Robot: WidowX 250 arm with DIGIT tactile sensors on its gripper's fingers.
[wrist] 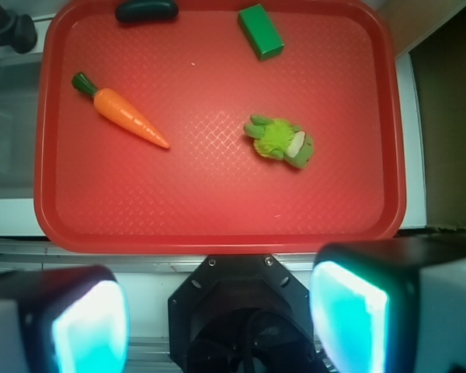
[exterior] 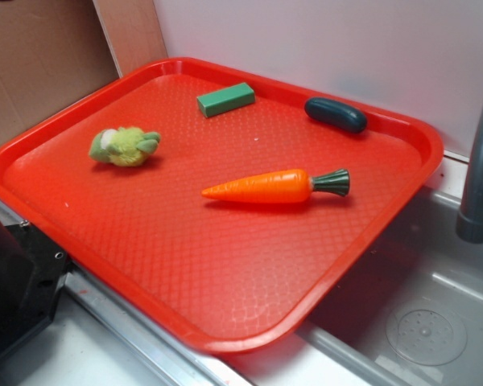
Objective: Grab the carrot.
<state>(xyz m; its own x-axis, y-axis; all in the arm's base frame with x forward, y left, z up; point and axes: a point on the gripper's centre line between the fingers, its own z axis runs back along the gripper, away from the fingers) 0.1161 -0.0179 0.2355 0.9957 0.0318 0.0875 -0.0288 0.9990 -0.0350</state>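
The carrot is glossy orange with a dark green stem. It lies flat near the middle of the red tray, tip to the left and stem to the right. In the wrist view the carrot lies at the upper left of the tray, far ahead of my gripper. The gripper hangs high above the robot's black base, short of the tray's near rim. It is open, its cyan pads wide apart with nothing between them. The exterior view does not show the gripper.
A fuzzy yellow-green plush lies on the tray's left side. At the back lie a green block and a dark teal oblong toy. A grey faucet and sink are at the right, the robot's base at the lower left.
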